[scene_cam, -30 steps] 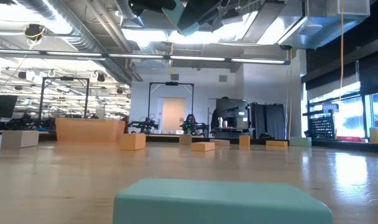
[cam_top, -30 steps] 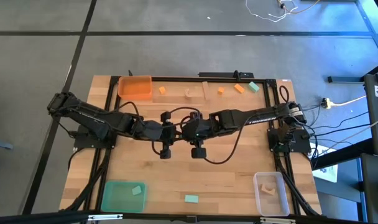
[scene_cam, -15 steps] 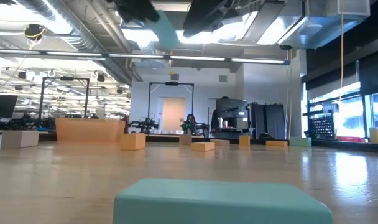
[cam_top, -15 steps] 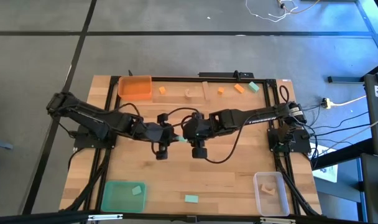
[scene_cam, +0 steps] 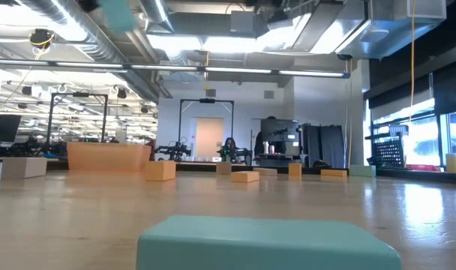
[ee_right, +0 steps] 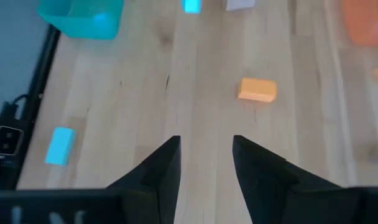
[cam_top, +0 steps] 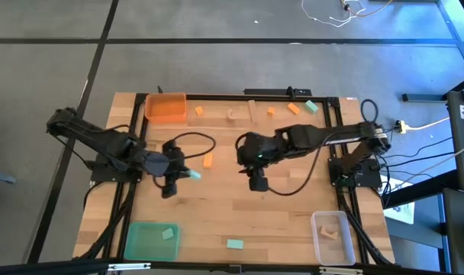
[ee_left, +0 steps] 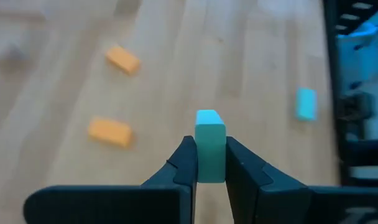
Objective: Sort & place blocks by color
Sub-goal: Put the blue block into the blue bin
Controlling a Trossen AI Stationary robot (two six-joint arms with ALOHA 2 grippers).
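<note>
My left gripper (cam_top: 186, 173) hangs over the table's left middle, shut on a teal block (ee_left: 210, 146), which also shows at the top of the low view (scene_cam: 119, 13). My right gripper (ee_right: 204, 155) is open over the table's centre (cam_top: 241, 153) with nothing between its fingers. An orange block (cam_top: 208, 160) lies flat on the table between the two grippers. More blocks, orange (cam_top: 294, 108), wood (cam_top: 232, 114) and teal (cam_top: 311, 106), lie along the far edge. Another teal block (cam_top: 234, 244) lies near the front edge. My left gripper pinches the teal block's two broad sides (ee_left: 210, 168) between its two fingers. The block's free end (ee_left: 209, 118) sticks out past the fingertips. The fingers slant downward, pointing toward the table's right. The block is lifted clear of the table.
An orange tray (cam_top: 165, 107) stands at the far left. A green tray (cam_top: 140, 243) with a teal block inside (cam_top: 169, 234) is at the near left. A clear tray (cam_top: 323, 246) holding a wood block is at the near right. Bare wood lies across the middle.
The grippers stood together at the table's centre with the teal block between them. My left gripper has gone toward the table's left edge, turning as it went and carrying the block with it. My right gripper, now without the block, has drawn back toward the right and risen.
</note>
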